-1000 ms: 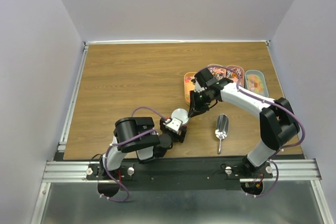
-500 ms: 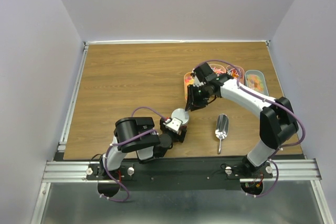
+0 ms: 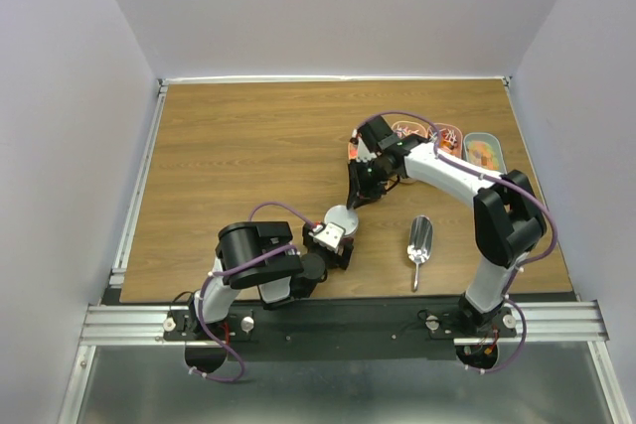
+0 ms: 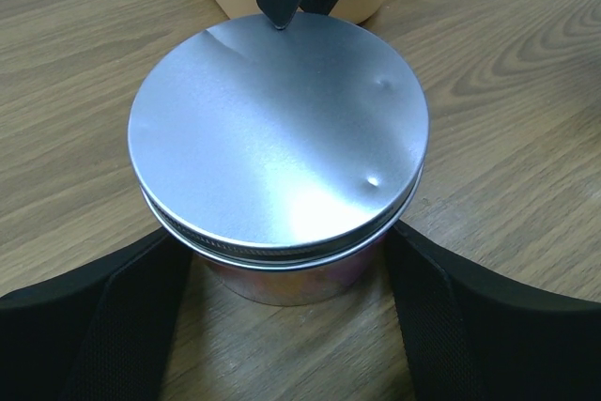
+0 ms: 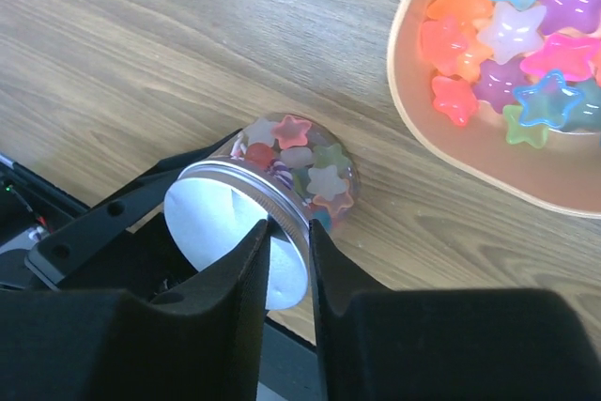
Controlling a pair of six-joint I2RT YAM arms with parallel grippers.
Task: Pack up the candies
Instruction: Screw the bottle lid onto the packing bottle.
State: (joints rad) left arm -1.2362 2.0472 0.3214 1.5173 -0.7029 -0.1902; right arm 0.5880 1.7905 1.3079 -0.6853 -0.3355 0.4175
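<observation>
A clear jar (image 5: pixel 310 176) filled with star-shaped candies (image 5: pixel 299 159) stands on the table with a silver metal lid (image 4: pixel 279 133) on it. My left gripper (image 4: pixel 282 265) is shut on the jar, one black finger (image 4: pixel 89 326) against each side under the lid. My right gripper (image 5: pixel 289 229) comes down from behind, its two fingers closed narrowly on the lid's far rim. In the top view the right gripper (image 3: pixel 355 198) meets the jar (image 3: pixel 341 218) just ahead of the left gripper (image 3: pixel 336 235). More candies (image 5: pixel 512 35) lie in a peach tray (image 5: pixel 413 129) beside the jar.
A metal scoop (image 3: pixel 420 239) lies on the table right of the jar. Several oblong trays of candies (image 3: pixel 484 149) sit in a row at the back right, behind the right arm. Grey walls enclose the wooden table on three sides.
The right arm's wrist has swung left and away from me while its fingertips stayed at the lid's far rim. The jar and the left gripper have not moved.
</observation>
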